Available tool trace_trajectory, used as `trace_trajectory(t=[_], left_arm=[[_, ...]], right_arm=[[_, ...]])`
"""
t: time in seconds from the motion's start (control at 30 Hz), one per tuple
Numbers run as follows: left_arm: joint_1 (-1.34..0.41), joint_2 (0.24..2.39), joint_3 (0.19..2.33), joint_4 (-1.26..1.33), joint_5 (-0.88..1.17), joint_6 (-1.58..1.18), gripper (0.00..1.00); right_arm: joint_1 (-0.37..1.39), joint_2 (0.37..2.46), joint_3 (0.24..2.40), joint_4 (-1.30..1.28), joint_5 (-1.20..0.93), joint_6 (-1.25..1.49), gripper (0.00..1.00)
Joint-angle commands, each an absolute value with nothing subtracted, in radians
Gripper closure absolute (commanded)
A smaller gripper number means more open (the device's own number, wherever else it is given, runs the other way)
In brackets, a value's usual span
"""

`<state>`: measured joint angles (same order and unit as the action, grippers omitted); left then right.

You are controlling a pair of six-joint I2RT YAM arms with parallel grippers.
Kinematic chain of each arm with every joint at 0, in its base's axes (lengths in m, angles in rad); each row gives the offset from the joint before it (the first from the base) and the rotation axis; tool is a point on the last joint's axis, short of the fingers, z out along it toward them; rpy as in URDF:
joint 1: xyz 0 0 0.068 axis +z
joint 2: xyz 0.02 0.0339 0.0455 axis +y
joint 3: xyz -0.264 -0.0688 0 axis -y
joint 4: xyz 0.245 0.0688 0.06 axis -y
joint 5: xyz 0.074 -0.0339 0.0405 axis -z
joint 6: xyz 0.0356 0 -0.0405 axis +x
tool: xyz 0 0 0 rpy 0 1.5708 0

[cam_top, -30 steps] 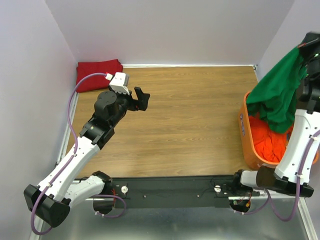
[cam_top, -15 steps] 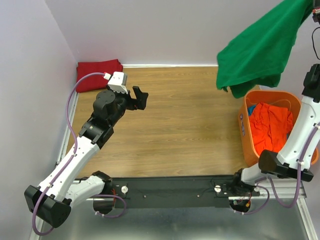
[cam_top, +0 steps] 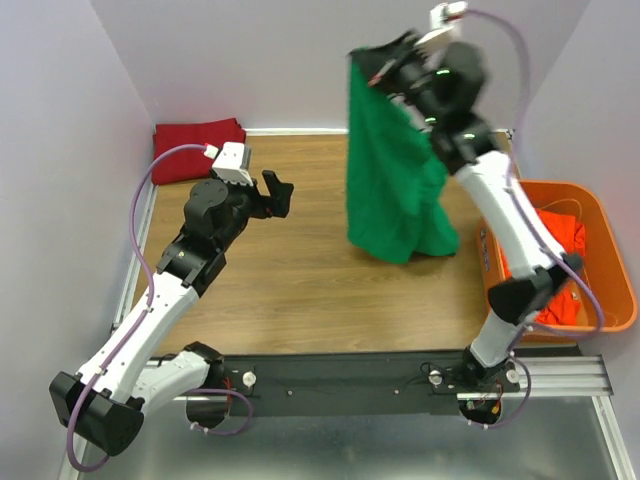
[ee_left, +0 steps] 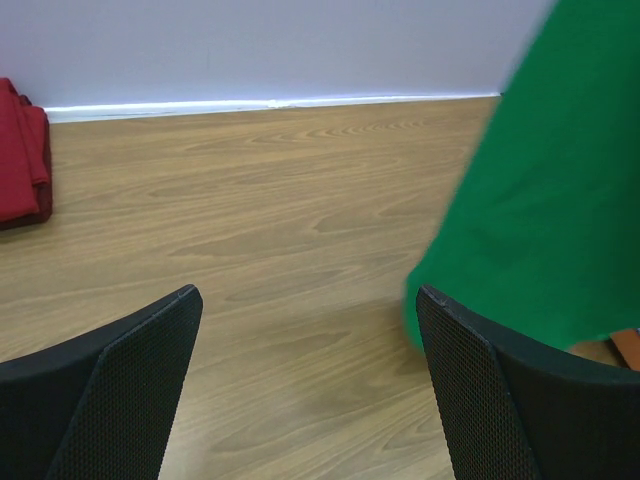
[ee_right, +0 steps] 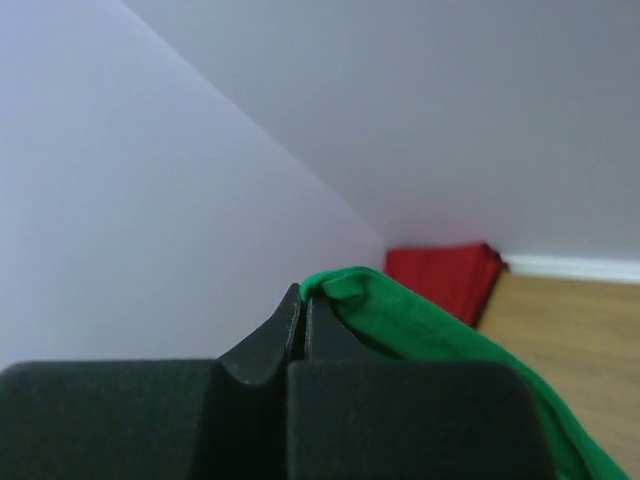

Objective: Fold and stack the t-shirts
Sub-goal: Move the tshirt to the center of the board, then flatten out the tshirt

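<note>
The bright green t-shirt (cam_top: 390, 170) hangs high over the middle of the table, pinched at its top edge by my right gripper (cam_top: 378, 72), which is shut on it (ee_right: 304, 296). Its hem trails near the wood. The dark red t-shirt (cam_top: 196, 147) lies folded in the far left corner, also seen from the right wrist (ee_right: 445, 275) and the left wrist (ee_left: 22, 155). The orange-red t-shirt (cam_top: 560, 245) lies crumpled in the basket. My left gripper (cam_top: 278, 192) hovers open left of the green shirt (ee_left: 545, 220), nothing between its fingers (ee_left: 470, 370).
An orange plastic basket (cam_top: 610, 250) stands at the table's right edge. Pale walls close in the table at the left, back and right. A black rail (cam_top: 340, 380) carrying both arm bases runs along the near edge.
My right arm has swung left from above the basket, carrying the green shirt out over the middle of the table. The orange-red shirt is now uncovered. My left arm has stayed put.
</note>
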<state>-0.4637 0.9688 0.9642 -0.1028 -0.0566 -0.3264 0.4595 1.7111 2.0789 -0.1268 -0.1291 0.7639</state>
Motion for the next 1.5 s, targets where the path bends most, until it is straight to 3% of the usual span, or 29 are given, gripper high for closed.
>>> trace_trajectory(t=[0.0, 0.03, 0.07, 0.1, 0.17, 0.23, 0.27, 0.3, 0.4, 0.53, 0.77, 0.83, 1.47], left_arm=[[-0.457, 0.96, 0.956, -0.098, -0.104, -0.336, 0.05], [-0.456, 0.962, 0.957, -0.107, -0.109, -0.339, 0.05], [-0.456, 0.956, 0.959, -0.112, -0.123, -0.35, 0.05], [-0.456, 0.951, 0.957, -0.115, -0.129, -0.356, 0.05], [-0.456, 0.939, 0.95, -0.121, -0.144, -0.373, 0.06], [-0.456, 0.934, 0.936, -0.121, -0.155, -0.394, 0.09], [-0.456, 0.937, 0.93, -0.121, -0.153, -0.406, 0.1], [-0.456, 0.943, 0.922, -0.118, -0.147, -0.431, 0.12], [-0.456, 0.989, 0.884, -0.109, -0.108, -0.497, 0.24], [-0.472, 1.058, 0.802, -0.065, -0.097, -0.575, 0.33], [-0.52, 1.176, 0.649, 0.063, -0.176, -0.689, 0.39], [-0.526, 1.222, 0.649, 0.089, -0.19, -0.696, 0.39], [-0.526, 1.621, 0.867, 0.164, -0.301, -0.713, 0.43]], right_arm=[[0.592, 1.859, 2.074, -0.238, 0.119, 0.594, 0.99], [0.606, 1.899, 2.075, -0.254, 0.135, 0.591, 0.99], [0.615, 1.931, 2.075, -0.282, 0.155, 0.572, 0.72], [0.621, 2.0, 2.089, -0.3, 0.204, 0.557, 0.55], [0.635, 2.061, 2.129, -0.382, 0.28, 0.505, 0.3], [0.637, 2.101, 2.141, -0.446, 0.322, 0.494, 0.22], [0.637, 2.086, 2.114, -0.446, 0.351, 0.494, 0.1], [0.635, 2.044, 2.073, -0.446, 0.415, 0.498, 0.07], [0.623, 1.965, 1.907, -0.446, 0.508, 0.5, 0.05], [0.569, 1.801, 1.608, -0.433, 0.463, 0.58, 0.06], [0.571, 1.69, 1.168, -0.298, 0.253, 0.64, 0.3], [0.584, 1.683, 1.088, -0.246, 0.184, 0.652, 0.32], [0.643, 1.818, 1.101, -0.135, 0.16, 0.713, 0.32]])
